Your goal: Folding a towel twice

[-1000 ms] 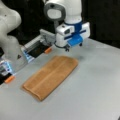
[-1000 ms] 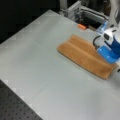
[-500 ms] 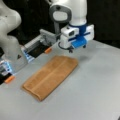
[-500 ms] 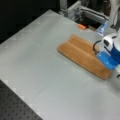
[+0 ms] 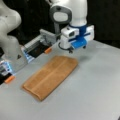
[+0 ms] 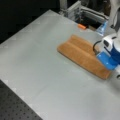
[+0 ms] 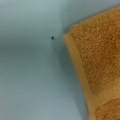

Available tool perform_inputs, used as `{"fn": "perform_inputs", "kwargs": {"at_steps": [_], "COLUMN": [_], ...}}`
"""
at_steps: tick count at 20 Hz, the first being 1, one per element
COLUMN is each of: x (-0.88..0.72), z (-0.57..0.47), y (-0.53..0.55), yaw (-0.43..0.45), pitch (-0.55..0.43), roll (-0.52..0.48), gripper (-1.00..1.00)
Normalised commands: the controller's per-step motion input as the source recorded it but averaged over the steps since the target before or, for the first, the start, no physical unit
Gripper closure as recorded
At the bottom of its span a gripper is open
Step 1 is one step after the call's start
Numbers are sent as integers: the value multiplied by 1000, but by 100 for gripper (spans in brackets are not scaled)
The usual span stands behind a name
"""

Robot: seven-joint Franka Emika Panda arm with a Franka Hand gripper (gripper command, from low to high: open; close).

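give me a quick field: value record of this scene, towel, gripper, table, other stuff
towel: orange-brown, lying flat on the table as a long narrow strip, already folded, doubled layers show at its edge in the wrist view
gripper: above the table just off the towel's far end in a front view, holding nothing; fingers not shown in the wrist view
table: grey
other: a second white arm at a front view's left; small orange pieces near the table's back edge

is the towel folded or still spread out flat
Folded: the orange-brown terry cloth towel lies as a long narrow strip, with a doubled edge in the wrist view.
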Motion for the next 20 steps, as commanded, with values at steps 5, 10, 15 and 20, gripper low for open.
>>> {"fn": "perform_inputs", "kwargs": {"at_steps": [5, 10, 15, 20], "x": [137, 159, 162, 131], "z": [-147, -99, -68, -187], "y": [74, 70, 91, 61], "yaw": [-70, -18, 20, 24], "pitch": [147, 60, -17, -104], "roll": [-160, -156, -146, -106], "gripper": [-100, -100, -100, -100]}}
